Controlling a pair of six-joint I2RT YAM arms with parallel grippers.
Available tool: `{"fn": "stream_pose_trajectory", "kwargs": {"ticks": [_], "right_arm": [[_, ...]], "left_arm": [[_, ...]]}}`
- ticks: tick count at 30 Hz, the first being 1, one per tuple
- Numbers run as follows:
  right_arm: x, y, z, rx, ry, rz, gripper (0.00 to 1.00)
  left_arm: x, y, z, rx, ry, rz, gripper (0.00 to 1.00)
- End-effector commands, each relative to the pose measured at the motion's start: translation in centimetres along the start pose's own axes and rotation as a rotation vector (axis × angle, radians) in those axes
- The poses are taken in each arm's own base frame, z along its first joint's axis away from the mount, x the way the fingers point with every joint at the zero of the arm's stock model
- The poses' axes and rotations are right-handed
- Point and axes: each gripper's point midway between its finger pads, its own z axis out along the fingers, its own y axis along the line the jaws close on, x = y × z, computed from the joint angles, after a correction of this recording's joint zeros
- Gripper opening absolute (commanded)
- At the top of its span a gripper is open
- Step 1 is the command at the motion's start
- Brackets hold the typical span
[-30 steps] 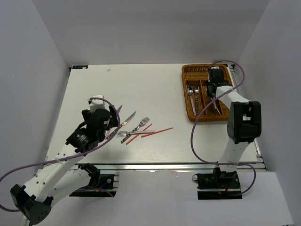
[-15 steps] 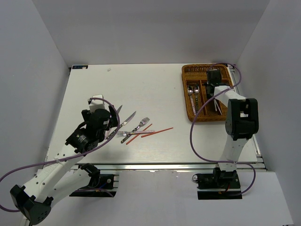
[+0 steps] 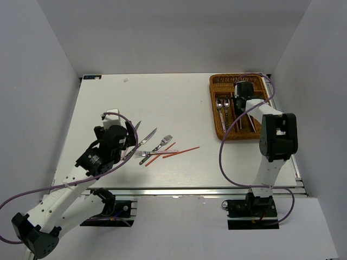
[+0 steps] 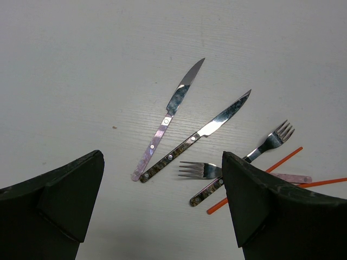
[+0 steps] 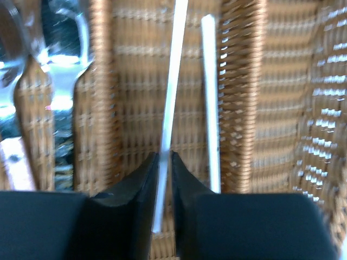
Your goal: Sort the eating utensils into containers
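Right pincer (image 5: 165,158) opens over one thin white chopstick (image 5: 173,76) in a long slot of the wicker tray (image 3: 213,111), second chopstick (image 5: 210,97) beside it; left pincer (image 4: 161,162) gapes above knives (image 4: 176,100) and forks (image 4: 271,142) on the bench (image 4: 81,54), well apart from the tray

spoons (image 5: 62,70) in tray (image 3: 214,105) slot | chopsticks (image 5: 209,97) in slot right of them | knives (image 4: 169,116) left of forks (image 4: 268,143)
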Motion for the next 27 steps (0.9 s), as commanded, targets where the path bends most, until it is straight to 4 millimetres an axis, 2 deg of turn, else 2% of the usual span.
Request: {"fn": "stream_pose_trajectory", "kwargs": {"ticks": [1, 2, 3, 8, 12, 14, 16, 18, 23, 27], "right_arm": [[-2.4, 0.6, -2.7, -0.071, -0.064, 0.023, 0.24], [-2.5, 0.6, -2.9, -0.074, -0.064, 0.038, 0.28], [-2.9, 0.6, -3.1, -0.073, -0.072, 0.048, 0.28], [-1.8, -1.8, -4.1, 0.048, 0.014, 0.095, 0.45], [-1.2, -3.9, -5.4, 0.102, 0.024, 0.162, 0.45], [-0.1, -4.1, -5.8, 0.106, 0.049, 0.161, 0.45], [0.3, -4.4, -6.4, 0.112, 0.050, 0.164, 0.38], [0.9, -4.3, -6.2, 0.104, 0.054, 0.167, 0.32], [1.7, -4.0, -5.1, 0.100, 0.088, 0.160, 0.28], [1.6, -3.5, -4.5, 0.080, 0.081, 0.159, 0.22]], "left_arm": [[-0.5, 0.0, 0.0, 0.006, -0.021, -0.011, 0.98], [-0.4, 0.0, 0.0, 0.005, -0.020, -0.010, 0.98], [-0.5, 0.0, 0.0, 0.006, -0.021, -0.011, 0.98], [-0.5, 0.0, -0.1, 0.005, -0.023, -0.012, 0.98], [-0.5, 0.0, -0.1, 0.007, -0.022, -0.012, 0.98], [-0.5, 0.0, -0.1, 0.008, -0.022, -0.012, 0.98], [-0.5, 0.0, 0.0, 0.007, -0.021, -0.011, 0.98], [-0.5, -0.1, 0.0, 0.009, -0.021, -0.010, 0.98], [-0.6, 0.0, -0.1, 0.010, -0.024, -0.016, 0.98], [-0.6, 0.0, -0.3, 0.015, -0.029, -0.017, 0.98]]}}
